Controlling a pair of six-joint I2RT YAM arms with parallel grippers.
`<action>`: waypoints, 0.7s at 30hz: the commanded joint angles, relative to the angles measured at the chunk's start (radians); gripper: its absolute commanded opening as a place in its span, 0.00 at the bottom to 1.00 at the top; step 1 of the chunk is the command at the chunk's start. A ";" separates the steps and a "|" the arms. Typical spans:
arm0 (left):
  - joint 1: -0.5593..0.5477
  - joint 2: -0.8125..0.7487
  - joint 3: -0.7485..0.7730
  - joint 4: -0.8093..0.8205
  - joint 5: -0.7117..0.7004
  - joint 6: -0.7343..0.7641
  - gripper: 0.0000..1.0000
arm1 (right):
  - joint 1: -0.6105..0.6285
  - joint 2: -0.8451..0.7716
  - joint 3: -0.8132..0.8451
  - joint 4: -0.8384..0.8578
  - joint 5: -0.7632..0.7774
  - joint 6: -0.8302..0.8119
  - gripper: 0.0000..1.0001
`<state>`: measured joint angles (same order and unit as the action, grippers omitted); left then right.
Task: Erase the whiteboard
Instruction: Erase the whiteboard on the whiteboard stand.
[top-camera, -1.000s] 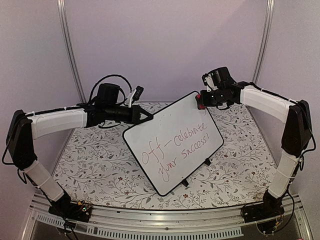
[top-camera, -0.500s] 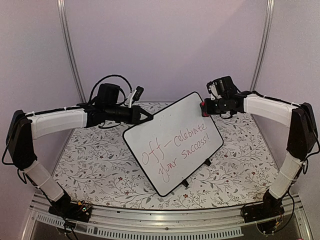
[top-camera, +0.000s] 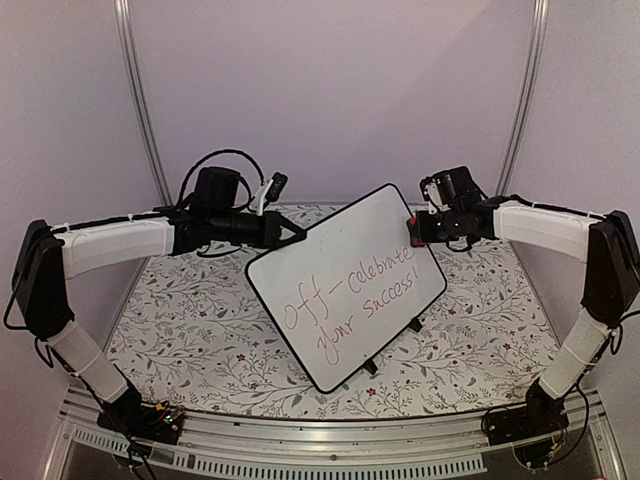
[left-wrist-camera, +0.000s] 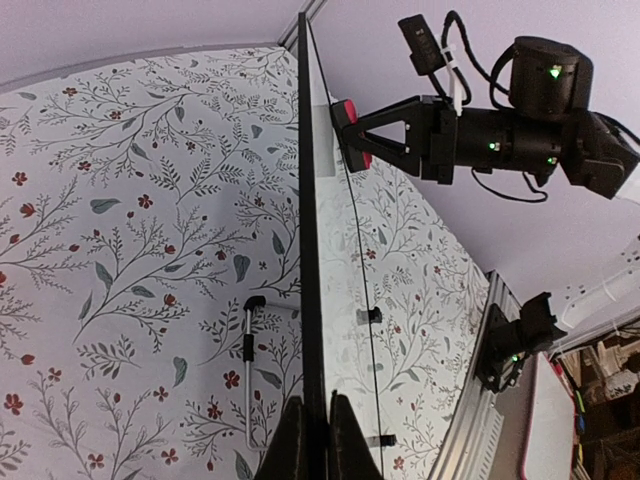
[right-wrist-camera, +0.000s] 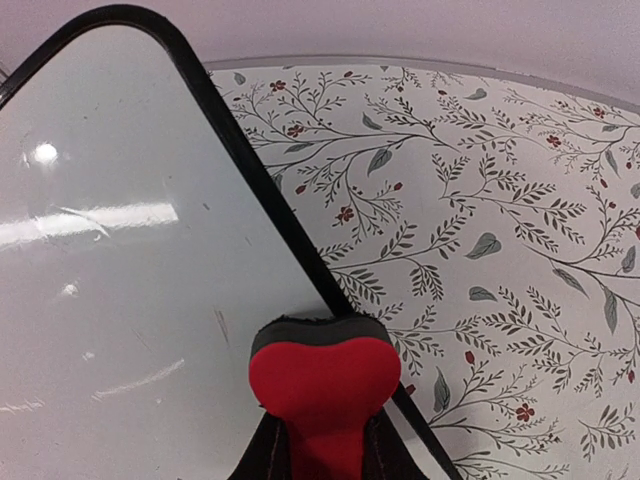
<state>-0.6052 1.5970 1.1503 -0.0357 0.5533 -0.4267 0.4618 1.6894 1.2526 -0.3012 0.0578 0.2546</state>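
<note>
Right pincer (right-wrist-camera: 320, 452) is clamping a red eraser (right-wrist-camera: 322, 375) against the whiteboard's (top-camera: 345, 290) upper right edge. Left pincer (left-wrist-camera: 318, 440) is gripping the whiteboard's edge. Red writing is showing unwiped, so all erasing remains.

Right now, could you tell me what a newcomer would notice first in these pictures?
The tilted whiteboard in the middle of the floral table, with red handwriting across it. The left gripper clamps its upper left edge, and the right gripper holds a red eraser by its upper right edge.
</note>
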 joint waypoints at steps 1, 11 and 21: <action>-0.067 -0.031 -0.012 0.048 0.134 0.136 0.00 | -0.005 0.004 -0.055 -0.048 -0.022 -0.006 0.16; -0.067 -0.026 -0.012 0.047 0.132 0.137 0.00 | -0.005 -0.046 -0.161 0.000 -0.072 -0.028 0.16; -0.070 -0.016 -0.011 0.048 0.135 0.134 0.00 | -0.005 -0.055 -0.132 0.030 -0.149 -0.052 0.16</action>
<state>-0.6067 1.5967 1.1503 -0.0353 0.5529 -0.4267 0.4480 1.6188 1.0985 -0.2371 -0.0101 0.2249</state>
